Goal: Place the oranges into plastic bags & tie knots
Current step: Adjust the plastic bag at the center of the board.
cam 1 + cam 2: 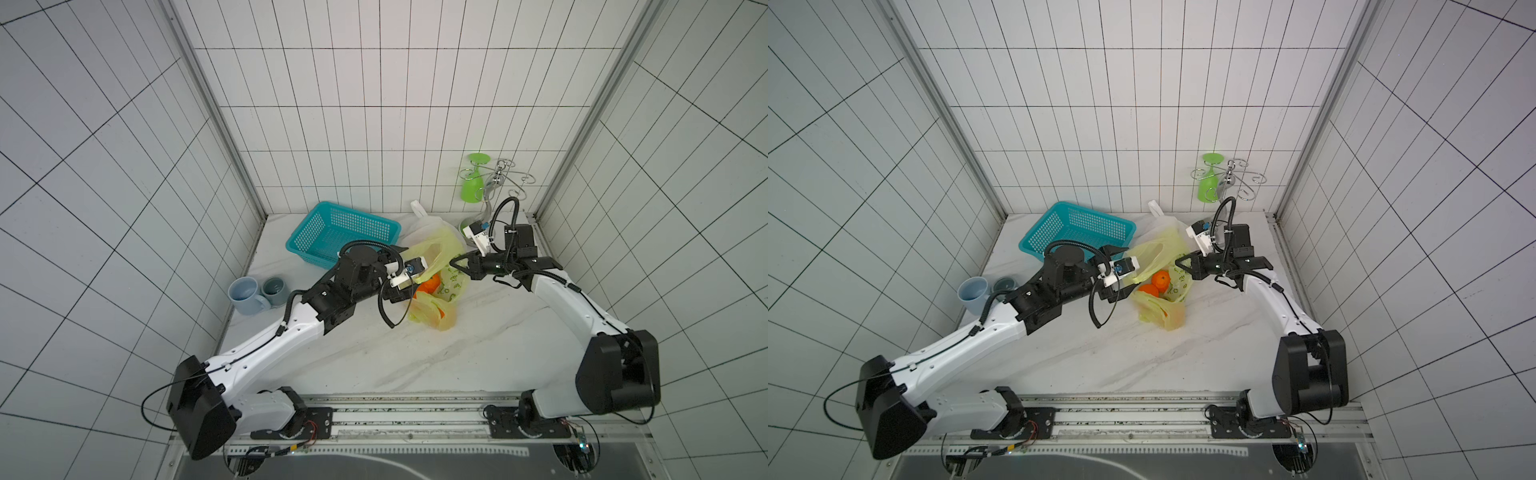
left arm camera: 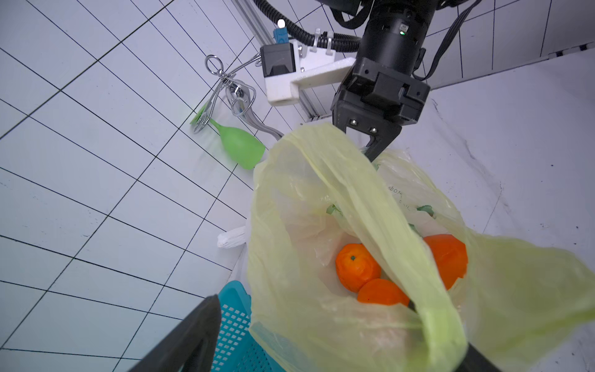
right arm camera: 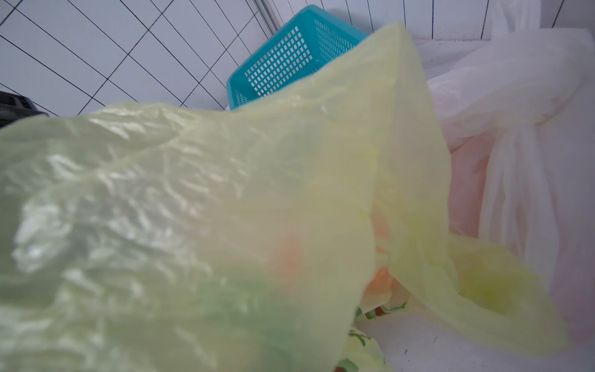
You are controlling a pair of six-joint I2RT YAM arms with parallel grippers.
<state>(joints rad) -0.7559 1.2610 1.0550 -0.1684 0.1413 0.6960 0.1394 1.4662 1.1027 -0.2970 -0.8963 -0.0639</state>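
**Top views.** White marbled table (image 1: 457, 353). At mid-table stands a thin translucent yellow-green plastic bag (image 1: 432, 249), mouth agape, with three small round dimpled oranges (image 1: 1160, 279) inside. The right gripper (image 1: 455, 262) is at the bag's 3 o'clock, jaws pinched tight on its rim. The left gripper (image 1: 1123, 272) is at 9 o'clock, jaws spread wide and holding nothing. A translucent white plastic bag (image 1: 419, 224) touches the yellow-green one at 12 o'clock. A teal perforated plastic basket (image 1: 332, 232) sits at 10 o'clock, and two blue-grey mugs (image 1: 253, 293) farther out at 9 o'clock. At 1 o'clock a green plastic goblet (image 1: 471, 183) hangs foot-up on a wire rack (image 1: 513, 178).

**Left wrist view.** Three oranges lie in the bag's bottom, two touching and one apart behind a strip of film. The left gripper's dark fingers (image 2: 193, 338) stand far apart, the bag's mouth between them.

**Right wrist view.** Blurred yellow-green film fills most of the view. The white bag is beside it, its neck (image 3: 531, 124) gathered into a twist, with an orange tint showing through its wall
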